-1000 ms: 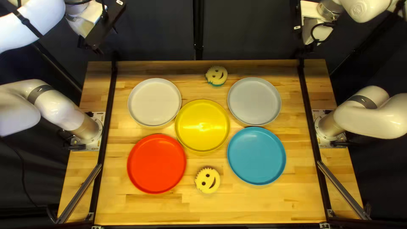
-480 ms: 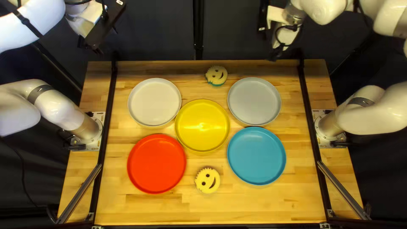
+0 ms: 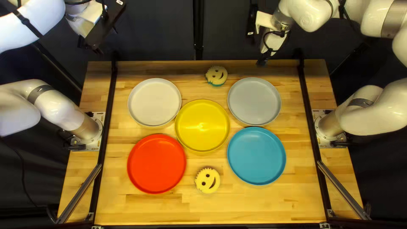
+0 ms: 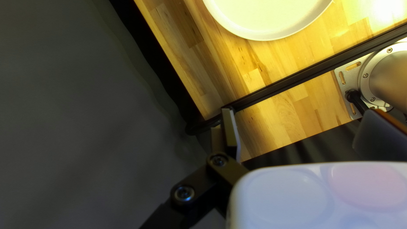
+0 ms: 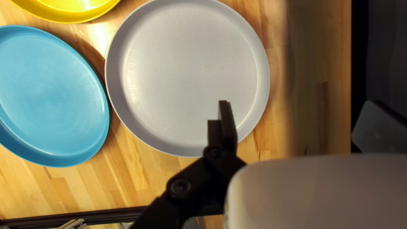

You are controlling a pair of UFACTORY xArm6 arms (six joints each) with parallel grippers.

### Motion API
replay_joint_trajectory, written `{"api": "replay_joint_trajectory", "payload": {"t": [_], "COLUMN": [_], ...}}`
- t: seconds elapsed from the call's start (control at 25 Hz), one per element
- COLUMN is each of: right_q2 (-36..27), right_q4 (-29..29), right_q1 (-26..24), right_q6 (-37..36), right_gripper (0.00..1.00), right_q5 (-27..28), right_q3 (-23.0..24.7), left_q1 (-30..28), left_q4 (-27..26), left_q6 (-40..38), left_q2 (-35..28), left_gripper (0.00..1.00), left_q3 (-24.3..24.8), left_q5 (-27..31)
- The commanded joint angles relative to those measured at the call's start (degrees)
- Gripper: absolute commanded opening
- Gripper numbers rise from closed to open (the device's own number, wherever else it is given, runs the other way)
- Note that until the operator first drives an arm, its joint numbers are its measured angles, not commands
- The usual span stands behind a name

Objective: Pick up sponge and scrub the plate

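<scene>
The far sponge lies at the upper centre of the top left view, a near sponge at its lower centre. The right gripper, fingers wide, has swung inward beyond the grey plate, probably to start the pick; the left gripper hangs wide too.

The arms I saw were glossy white and rounded, with grey bands and silver bases. Black cables looped at the wrists, and round screws studded the black links.
</scene>
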Motion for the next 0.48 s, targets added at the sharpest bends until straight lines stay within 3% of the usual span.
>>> {"api": "replay_joint_trajectory", "payload": {"t": [0.04, 0.48], "right_q2": [3.19, 19.16], "right_q4": [-0.57, -1.19], "right_q1": [0.09, 2.05], "right_q6": [0.11, 2.74], "right_gripper": [1.00, 1.00], "right_q5": [-1.68, -4.93], "right_q3": [-1.40, -12.46], "left_q1": [0.00, 0.00], "left_q4": [0.00, 0.00], "left_q6": [0.00, 0.00], "left_q2": [0.00, 0.00], "left_gripper": [1.00, 1.00], "left_q3": [0.00, 0.00], "left_q5": [0.00, 0.00]}}
